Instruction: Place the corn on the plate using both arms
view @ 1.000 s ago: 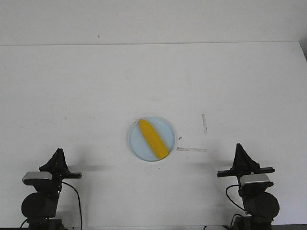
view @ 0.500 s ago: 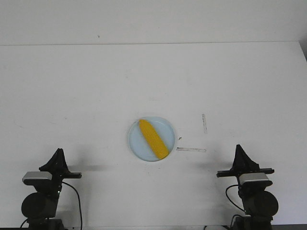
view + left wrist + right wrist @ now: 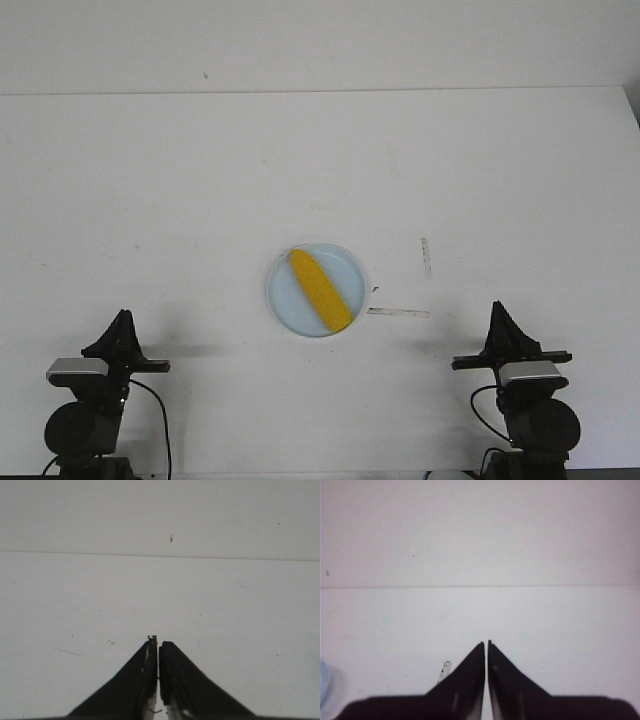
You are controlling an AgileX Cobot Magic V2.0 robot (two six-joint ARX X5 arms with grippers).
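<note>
The yellow-orange corn (image 3: 320, 290) lies diagonally on the pale blue plate (image 3: 284, 290) at the middle of the white table. My left gripper (image 3: 123, 318) is shut and empty, folded back at the near left, well away from the plate. My right gripper (image 3: 499, 308) is shut and empty at the near right. In the left wrist view the left gripper (image 3: 158, 642) has its jaws together over bare table. In the right wrist view the right gripper (image 3: 486, 642) has its jaws together, and a sliver of the plate (image 3: 322, 682) shows at the picture's edge.
Two thin strips of tape lie on the table right of the plate, one flat (image 3: 398, 312) and one upright (image 3: 426, 257); one strip shows in the right wrist view (image 3: 444, 670). The table's far edge (image 3: 320, 92) meets a white wall.
</note>
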